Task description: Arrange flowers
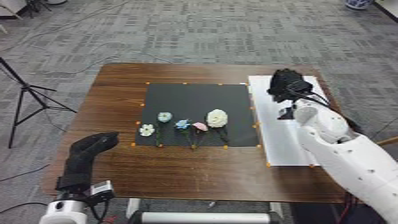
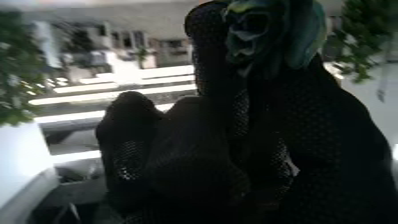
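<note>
Flowers (image 1: 217,118) are laid on the dark mat (image 1: 191,97), while a blue-green bloom (image 2: 252,29) is gripped by the right hand (image 1: 288,86) over the white strip (image 1: 290,145). Placement seems underway; next, gentle lowering and release are probably called for.

Five flowers (image 1: 217,118) on a dark mat (image 1: 195,100)

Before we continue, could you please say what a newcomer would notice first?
Probably the large white flower at the right end of the flower row on the black mat. Next, the black-gloved right hand above the far end of the white board, holding a bluish flower.
</note>
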Motion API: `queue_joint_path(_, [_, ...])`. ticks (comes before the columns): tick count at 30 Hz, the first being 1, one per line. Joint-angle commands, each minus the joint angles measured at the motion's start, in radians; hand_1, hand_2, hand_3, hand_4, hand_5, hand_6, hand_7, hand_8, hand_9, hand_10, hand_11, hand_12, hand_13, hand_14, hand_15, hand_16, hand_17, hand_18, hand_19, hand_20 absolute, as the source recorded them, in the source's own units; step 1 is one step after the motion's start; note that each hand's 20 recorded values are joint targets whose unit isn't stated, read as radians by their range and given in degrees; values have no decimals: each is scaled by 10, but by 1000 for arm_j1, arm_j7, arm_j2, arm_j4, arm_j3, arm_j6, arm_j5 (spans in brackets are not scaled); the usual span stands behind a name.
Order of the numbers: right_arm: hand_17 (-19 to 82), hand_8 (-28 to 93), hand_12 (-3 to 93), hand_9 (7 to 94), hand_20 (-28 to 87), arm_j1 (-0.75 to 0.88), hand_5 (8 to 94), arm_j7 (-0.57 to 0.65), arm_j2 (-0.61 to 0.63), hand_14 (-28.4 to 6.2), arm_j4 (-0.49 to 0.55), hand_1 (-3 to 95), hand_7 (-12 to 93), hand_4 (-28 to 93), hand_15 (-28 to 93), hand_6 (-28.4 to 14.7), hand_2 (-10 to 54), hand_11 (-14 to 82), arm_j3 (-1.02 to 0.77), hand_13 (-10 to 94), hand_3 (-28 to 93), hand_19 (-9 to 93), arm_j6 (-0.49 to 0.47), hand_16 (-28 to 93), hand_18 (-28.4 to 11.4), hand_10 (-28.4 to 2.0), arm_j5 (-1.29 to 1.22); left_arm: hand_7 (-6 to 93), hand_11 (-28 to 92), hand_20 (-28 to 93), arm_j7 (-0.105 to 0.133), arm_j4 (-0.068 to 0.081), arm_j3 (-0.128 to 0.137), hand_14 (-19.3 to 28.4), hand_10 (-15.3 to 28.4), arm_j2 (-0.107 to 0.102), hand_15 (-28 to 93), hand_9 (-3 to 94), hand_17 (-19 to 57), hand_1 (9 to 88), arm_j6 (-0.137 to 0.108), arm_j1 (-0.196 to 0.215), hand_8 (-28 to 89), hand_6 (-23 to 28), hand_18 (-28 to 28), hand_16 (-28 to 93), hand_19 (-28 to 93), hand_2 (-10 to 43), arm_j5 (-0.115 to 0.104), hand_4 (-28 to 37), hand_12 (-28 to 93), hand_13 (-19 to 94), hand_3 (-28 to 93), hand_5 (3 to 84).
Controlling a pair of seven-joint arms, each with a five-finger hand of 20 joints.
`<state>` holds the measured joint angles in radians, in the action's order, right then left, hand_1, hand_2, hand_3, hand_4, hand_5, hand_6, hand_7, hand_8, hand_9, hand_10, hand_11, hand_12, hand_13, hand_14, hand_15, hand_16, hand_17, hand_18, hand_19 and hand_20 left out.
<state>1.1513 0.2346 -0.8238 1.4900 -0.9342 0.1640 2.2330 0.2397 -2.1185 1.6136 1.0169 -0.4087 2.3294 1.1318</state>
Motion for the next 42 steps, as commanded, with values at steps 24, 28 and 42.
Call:
queue_joint_path(24, [673,113,267,900,676,184,808,-12,20,-18,287,600,180,-180,663,-13,-74,168,55,920,546,932,-170,346,-149,-97,-33,220,261,220,-11,-8,12,182,139,-12,298,534,30,281,29,15,-91,1,153,22,158,-54,6,-192,161,408,681,549])
queue_joint_path(28, [673,113,265,896,677,195,805,-18,16,-19,287,580,182,-165,664,-11,-76,166,33,918,559,932,-202,348,-149,-100,-55,222,261,219,-10,-17,28,182,140,-6,298,534,30,280,40,30,-91,0,153,22,158,-55,-1,-190,161,408,682,549])
queue_joint_path(42, [646,-63,174,720,672,280,642,-8,-12,-44,340,215,121,-102,659,-52,-95,110,-206,884,589,932,-270,340,-160,-168,-108,219,257,218,-11,-1,19,183,141,-6,295,531,29,275,61,5,-90,-1,152,22,155,-62,4,-188,161,405,686,543])
